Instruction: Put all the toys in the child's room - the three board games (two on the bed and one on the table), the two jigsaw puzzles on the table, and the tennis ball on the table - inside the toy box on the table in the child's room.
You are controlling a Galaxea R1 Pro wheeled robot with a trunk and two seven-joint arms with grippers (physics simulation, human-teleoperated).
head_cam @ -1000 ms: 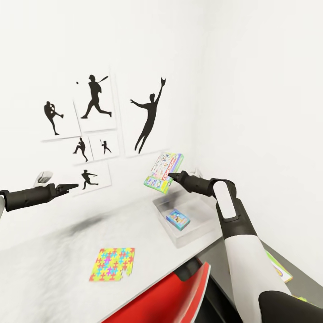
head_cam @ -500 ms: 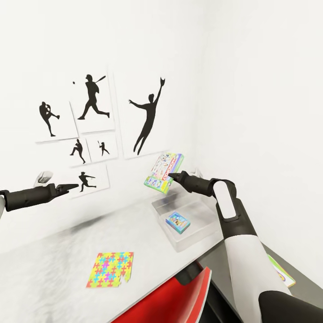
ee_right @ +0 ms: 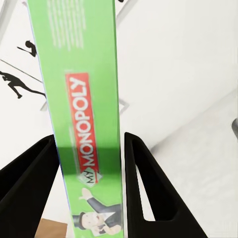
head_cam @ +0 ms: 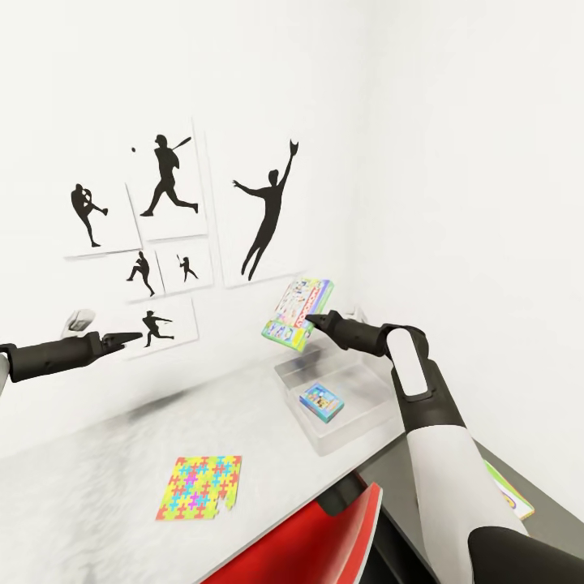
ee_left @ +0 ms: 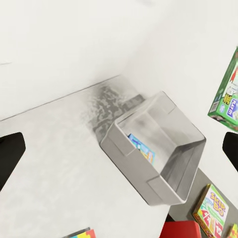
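Right wrist view: green-and-white Monopoly board game [ee_right: 87, 124], upright on edge, clamped between right claw [ee_right: 89, 163] fingers; left claw [head_cam: 130, 337] state unclear.

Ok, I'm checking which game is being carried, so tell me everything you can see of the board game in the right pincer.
The board game is a flat rectangular box with a green and white cartoon cover; its green edge reads MY MONOPOLY in a red band. It looks like printed card. The right pincer is shut on it, black fingers on both faces. It is held up on edge, tilted, touching nothing else, in the air above the toy box.
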